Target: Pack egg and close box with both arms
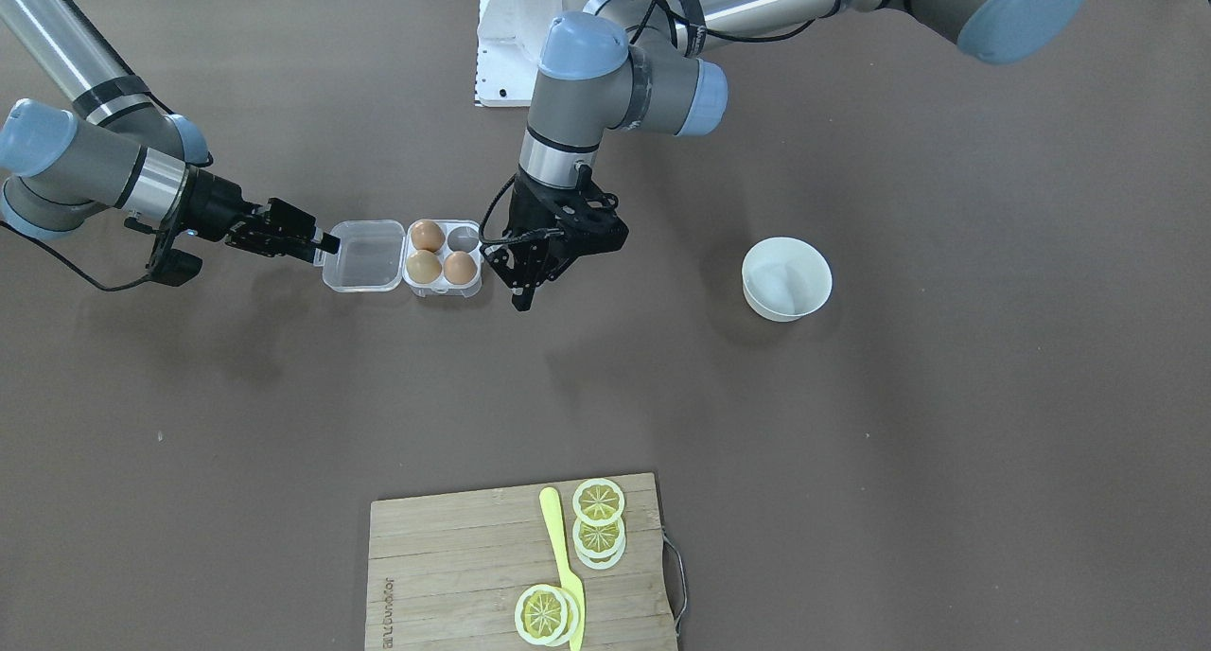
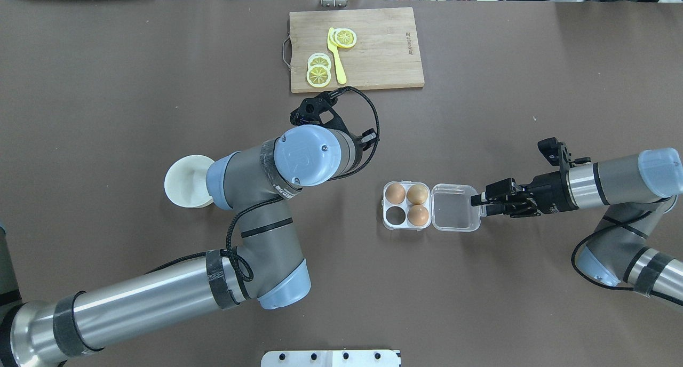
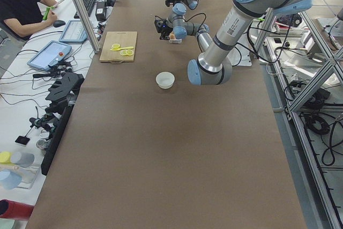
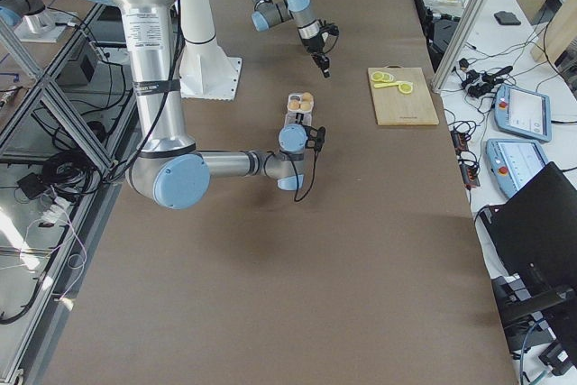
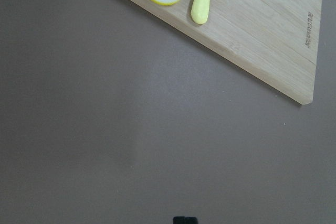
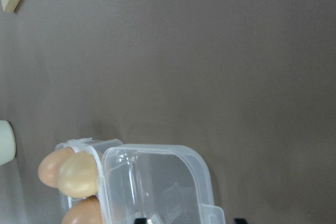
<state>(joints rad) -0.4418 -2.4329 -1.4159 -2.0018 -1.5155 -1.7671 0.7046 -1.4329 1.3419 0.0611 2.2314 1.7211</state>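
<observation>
The clear box (image 1: pixel 443 288) lies open on the brown table, its lid (image 1: pixel 364 255) flat beside the base. Three orange-brown eggs fill three cells, e.g. an egg (image 1: pixel 427 235) and an egg (image 2: pixel 418 215); the fourth cell (image 2: pixel 395 214) is empty. My right gripper (image 2: pixel 476 201) is at the lid's outer edge, open, and in its wrist view the fingertips stand on either side of the lid's tab (image 6: pixel 212 214). My left gripper (image 1: pixel 523 296) hangs just beside the box's base, apart from it, pointing down, shut and holding nothing; its tips (image 5: pixel 185 220) touch.
A white bowl (image 1: pixel 786 278) stands on the left arm's side. A wooden cutting board (image 1: pixel 454 556) with lemon slices and a yellow knife (image 1: pixel 560 556) lies at the table's far edge from the robot. A person (image 3: pixel 21 4) sits beyond that edge.
</observation>
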